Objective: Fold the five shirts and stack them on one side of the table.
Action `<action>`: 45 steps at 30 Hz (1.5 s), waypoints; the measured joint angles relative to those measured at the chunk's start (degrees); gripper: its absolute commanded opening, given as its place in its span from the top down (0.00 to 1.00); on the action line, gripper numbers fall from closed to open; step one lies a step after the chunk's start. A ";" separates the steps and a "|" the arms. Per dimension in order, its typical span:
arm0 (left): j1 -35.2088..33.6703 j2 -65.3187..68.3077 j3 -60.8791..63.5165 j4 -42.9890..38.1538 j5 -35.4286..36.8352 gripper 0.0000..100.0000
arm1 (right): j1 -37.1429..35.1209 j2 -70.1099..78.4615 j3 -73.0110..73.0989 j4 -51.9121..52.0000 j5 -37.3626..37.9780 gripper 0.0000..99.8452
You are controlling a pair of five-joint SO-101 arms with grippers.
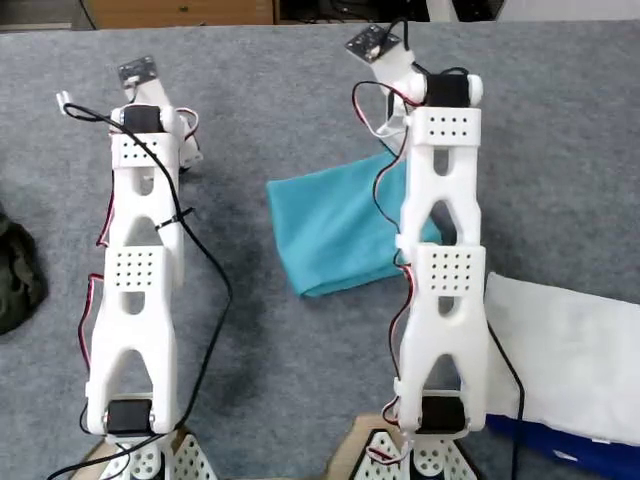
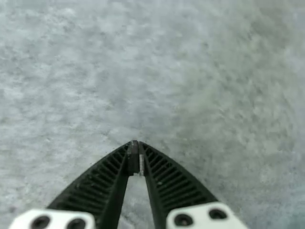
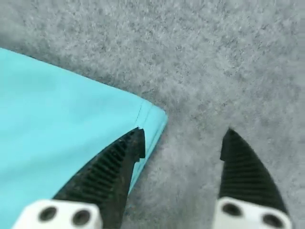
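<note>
A folded turquoise shirt [image 1: 335,230] lies on the grey felt table [image 1: 560,150] between the two arms, partly under the right arm. In the right wrist view my right gripper [image 3: 183,148] is open over the corner of the turquoise shirt [image 3: 57,143]; one fingertip [image 3: 136,143] is above the hem, the other over bare felt. My left gripper [image 2: 135,153] is shut with nothing in it, low over bare felt at the far left of the table. A folded white shirt [image 1: 570,355] lies on a blue one [image 1: 575,450] at the right front edge.
A dark green garment [image 1: 18,275] bunches at the left edge of the table. Both white arms stretch away from the front edge, with cables along them. A wooden cabinet [image 1: 180,12] stands beyond the table's far edge.
</note>
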 measured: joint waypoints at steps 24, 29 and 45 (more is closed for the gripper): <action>22.07 -48.09 35.08 7.47 0.18 0.98 | 3.25 -51.69 81.14 -15.56 -9.93 1.00; 24.35 -49.76 48.53 -0.79 1.41 0.98 | 3.43 -55.03 99.08 -30.42 -11.08 1.00; 22.07 -30.51 54.95 -16.09 1.76 0.98 | 8.53 -45.19 102.68 -41.05 -13.71 1.00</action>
